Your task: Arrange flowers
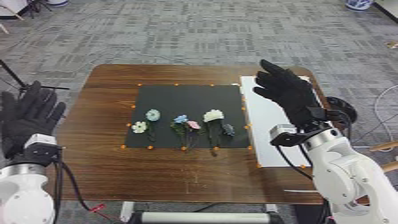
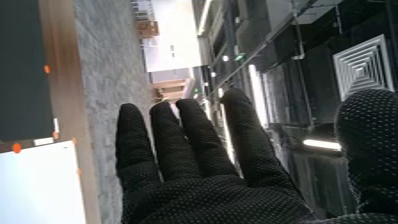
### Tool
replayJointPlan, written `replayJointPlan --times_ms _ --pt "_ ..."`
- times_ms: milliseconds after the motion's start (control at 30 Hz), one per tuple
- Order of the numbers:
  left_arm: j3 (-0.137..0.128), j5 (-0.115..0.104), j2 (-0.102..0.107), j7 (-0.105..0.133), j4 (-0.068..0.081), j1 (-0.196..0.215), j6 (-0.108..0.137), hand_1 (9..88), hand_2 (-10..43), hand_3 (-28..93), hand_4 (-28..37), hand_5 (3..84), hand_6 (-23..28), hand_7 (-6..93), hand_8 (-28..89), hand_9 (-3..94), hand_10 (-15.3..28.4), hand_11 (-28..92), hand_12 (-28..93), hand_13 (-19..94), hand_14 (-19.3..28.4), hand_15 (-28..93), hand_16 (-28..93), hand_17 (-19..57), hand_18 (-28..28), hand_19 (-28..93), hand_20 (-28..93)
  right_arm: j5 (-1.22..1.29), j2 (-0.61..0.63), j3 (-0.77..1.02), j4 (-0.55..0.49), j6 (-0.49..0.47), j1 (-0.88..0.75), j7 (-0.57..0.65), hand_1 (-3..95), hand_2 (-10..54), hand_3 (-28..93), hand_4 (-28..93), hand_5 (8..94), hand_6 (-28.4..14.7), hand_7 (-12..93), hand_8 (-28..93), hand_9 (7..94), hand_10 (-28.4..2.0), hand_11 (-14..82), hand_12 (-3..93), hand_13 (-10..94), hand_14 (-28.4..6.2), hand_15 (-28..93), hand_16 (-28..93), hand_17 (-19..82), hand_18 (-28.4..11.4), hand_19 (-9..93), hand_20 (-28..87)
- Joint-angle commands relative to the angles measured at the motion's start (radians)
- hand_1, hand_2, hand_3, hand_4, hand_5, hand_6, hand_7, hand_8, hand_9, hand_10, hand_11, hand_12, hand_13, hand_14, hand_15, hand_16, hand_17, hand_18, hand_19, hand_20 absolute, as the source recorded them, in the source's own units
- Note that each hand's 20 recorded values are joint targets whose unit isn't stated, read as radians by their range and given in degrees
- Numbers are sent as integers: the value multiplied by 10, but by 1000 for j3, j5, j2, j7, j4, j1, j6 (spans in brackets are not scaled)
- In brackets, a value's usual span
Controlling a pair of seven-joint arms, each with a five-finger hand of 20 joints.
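In the head view several flowers lie on a black mat [image 1: 169,94] on the table: a light blue one [image 1: 153,115], a pale yellow one [image 1: 139,127], a blue one [image 1: 181,119], a pink one [image 1: 194,125], a white one [image 1: 213,115] and a dark greyish one [image 1: 228,129]. My right hand [image 1: 286,87] is open above the white board, to the right of the flowers. My left hand [image 1: 32,116] is open beyond the table's left edge. The right wrist view has my right hand [image 2: 209,192] with straight fingers and nothing held.
A white board [image 1: 259,120] lies on the brown table [image 1: 98,172] right of the mat, partly under my right arm. Small orange markers line the mat and board. A dark round object [image 1: 342,110] stands beyond the table's right edge.
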Motion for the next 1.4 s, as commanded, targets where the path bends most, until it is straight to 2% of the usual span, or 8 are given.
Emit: replayJointPlan --times_ms 33,167,300,467,533,933,1133,1400 --pt "-11 -18 -7 18 1 32 21 313 213 449 -283 363 87 31 -68 251 134 126 62 172 115 114 -44 -68 113 283 61 -28 9 -5 -2 -24 19 -3 104 99 722 -221 376 -63 33 -60 348 -172 29 143 292 -144 69 215 106 -168 322 152" --pt "-5 -20 -3 24 1 24 33 308 214 454 -283 367 90 33 -67 254 137 130 63 177 123 120 -42 -69 114 285 61 -105 17 -47 5 -68 61 9 108 111 716 -223 408 -63 46 -64 407 -165 45 154 356 -153 148 250 112 -186 443 214" --pt "-4 -11 -1 17 -10 34 60 274 212 526 -283 371 92 39 -68 257 139 137 64 181 126 126 -43 -70 115 289 61 -136 21 -107 -13 -69 100 64 125 131 721 -223 471 -76 66 -78 480 -142 66 157 473 -136 428 221 144 -198 595 334" --pt "-4 -18 2 25 -15 44 77 236 199 650 -283 378 94 51 -70 265 141 152 67 193 137 152 -39 -71 117 300 62 -142 16 -147 -20 -142 122 99 164 160 718 -221 527 -75 89 -86 587 -166 193 202 515 -147 635 254 185 -206 664 388" --pt "-8 -7 -2 19 -19 50 75 238 196 656 -283 381 94 54 -70 267 141 155 67 195 137 156 -40 -71 118 303 62 -144 18 -168 -26 -141 128 113 167 162 718 -221 533 -74 92 -88 596 -168 213 213 519 -148 650 259 190 -207 670 394" --pt "2 -11 -2 19 -26 64 79 241 195 665 -283 387 95 62 -74 282 145 171 66 207 138 173 -45 -73 121 314 62 -161 -15 -254 -38 -341 209 371 204 196 682 -207 584 -72 97 -91 701 -168 313 257 615 -147 720 307 270 -229 761 431" --pt "0 -3 -8 16 -28 66 75 242 195 665 -283 389 96 61 -74 285 146 173 67 211 140 178 -47 -77 126 321 63 -223 -26 -255 -48 -457 226 521 210 201 672 -191 612 -80 95 -89 702 -177 178 191 648 -142 680 276 289 -234 769 402" --pt "-3 -3 -7 22 -30 71 75 243 196 664 -283 389 96 61 -74 287 146 171 67 214 140 179 -49 -78 127 323 61 -299 -26 -277 -55 -544 256 667 196 196 635 -183 646 -89 92 -90 675 -188 115 159 679 -141 652 255 319 -233 781 380"
